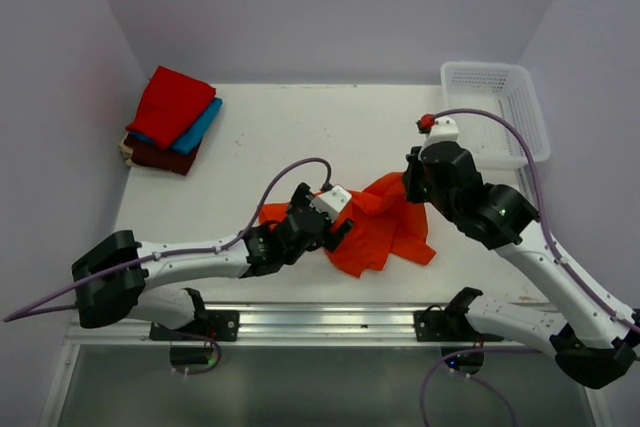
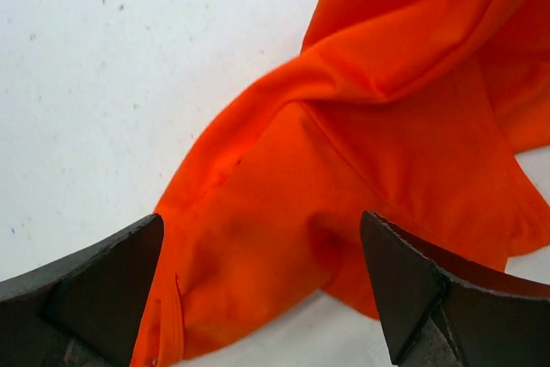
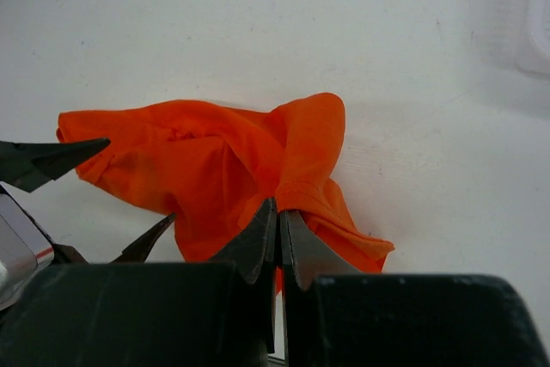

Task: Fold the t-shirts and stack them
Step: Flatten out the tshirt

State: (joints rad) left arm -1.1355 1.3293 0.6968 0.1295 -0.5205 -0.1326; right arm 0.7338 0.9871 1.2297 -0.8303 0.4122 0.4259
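Orange t-shirt (image 1: 385, 222) sits crumpled on the table (image 1: 260, 137), light and floppy. Right gripper (image 3: 277, 217) pinches a fold tight; left gripper (image 2: 259, 238) gapes wide over the hem, holding nothing. I'd grab that hem.

Seen from the top, the left gripper (image 1: 338, 230) and the right gripper (image 1: 411, 187) each cover an edge of the orange t-shirt (image 1: 385, 232), and the right gripper's fingertips are visible to the left of its wrist. Far left of the orange t-shirt, the red t-shirt (image 1: 170, 102) hides most of the turquoise t-shirt (image 1: 203, 127) and maroon t-shirt (image 1: 160, 155). The left wrist view cuts the orange t-shirt off at top and right.
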